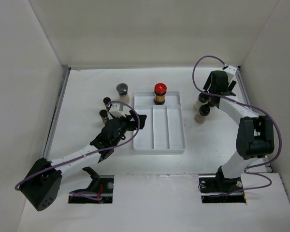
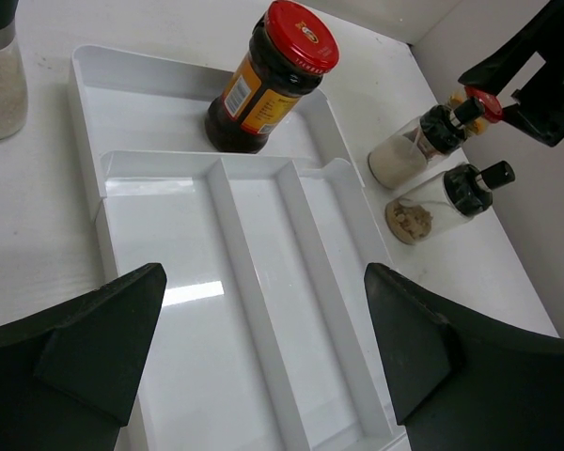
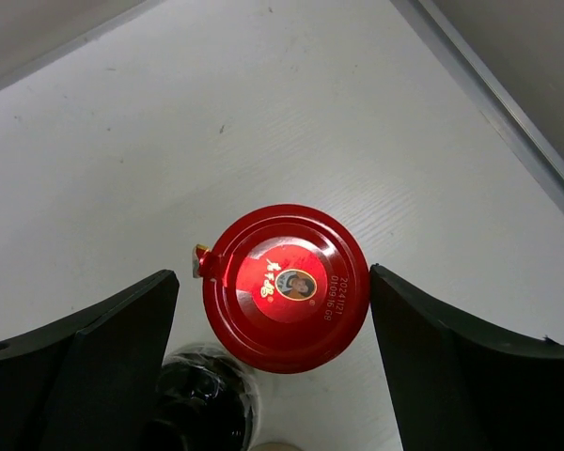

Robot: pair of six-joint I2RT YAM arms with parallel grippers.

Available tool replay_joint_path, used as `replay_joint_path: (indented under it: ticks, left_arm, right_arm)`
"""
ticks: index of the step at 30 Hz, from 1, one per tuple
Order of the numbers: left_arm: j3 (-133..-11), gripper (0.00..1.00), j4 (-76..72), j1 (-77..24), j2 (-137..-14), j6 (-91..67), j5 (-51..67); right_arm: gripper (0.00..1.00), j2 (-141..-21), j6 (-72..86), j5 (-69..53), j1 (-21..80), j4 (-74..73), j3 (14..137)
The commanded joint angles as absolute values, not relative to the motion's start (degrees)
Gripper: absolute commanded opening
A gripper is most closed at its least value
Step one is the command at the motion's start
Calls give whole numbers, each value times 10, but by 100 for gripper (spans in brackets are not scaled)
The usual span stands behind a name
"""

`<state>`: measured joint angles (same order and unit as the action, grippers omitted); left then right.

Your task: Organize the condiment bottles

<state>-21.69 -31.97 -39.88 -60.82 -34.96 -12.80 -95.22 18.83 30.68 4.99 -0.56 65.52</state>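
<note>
The white bench [image 1: 82,92] takes up most of what I can see, and the white divided tray [image 1: 157,135] lies in the middle of it, its three long slots running from near to far and one cross slot at the far end.

The left claw [image 2: 263,329] hangs over the tray with its fingers wide apart and nothing between them. The right claw [image 3: 274,343] is out at the far right of the bench, also spread wide. It sits directly above a red-lidded jar [image 3: 285,287] with a finger on each side of the lid, and neither finger touches it.

Another red-lidded jar [image 1: 160,93] already stands in the tray's far cross slot. The grey-lidded jar [image 1: 122,92] stands on the bench just left of the tray, with two slim black-capped jars [image 1: 107,101] close to it. Two more black-capped jars [image 1: 202,100] stand to the right of the tray, close beside the right claw's jar.

Every jar I can make out stands upright with its long axis vertical and its lid up.

To my eye the step in hand is picking up that second red-lidded jar. The right claw needs only to finish closing its fingers on the lid and lift clear. A black cap [image 3: 202,390] sits right against the jar, so the left finger has little room.
</note>
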Motion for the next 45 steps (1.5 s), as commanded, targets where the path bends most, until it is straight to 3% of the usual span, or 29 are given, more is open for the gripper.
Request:
replay_joint_path:
  ticks: [1, 7, 15, 24, 29, 36, 45]
  left_arm:
    - [-214, 88, -357, -398, -607, -354, -120]
    - [-212, 88, -359, -393, -607, -354, -119]
    - [-214, 88, -360, -398, -613, -354, -118]
    - [-212, 88, -367, -401, -606, -352, -117]
    - [-210, 88, -367, -396, -608, -354, -117]
    - [-204, 88, -367, -392, -592, -354, -120]
    - [-205, 88, -368, -396, -596, -353, -117]
  right_arm:
    - [87, -963, 190, 297, 39, 12, 680]
    - [79, -987, 195, 293, 31, 9, 686]
    - [51, -918, 207, 320, 32, 68, 658]
    - [47, -816, 189, 346, 38, 110, 672]
    - [47, -804, 163, 325, 103, 105, 701]
    - [47, -859, 163, 307, 219, 106, 733]
    - [47, -950, 189, 259, 264, 136, 759]
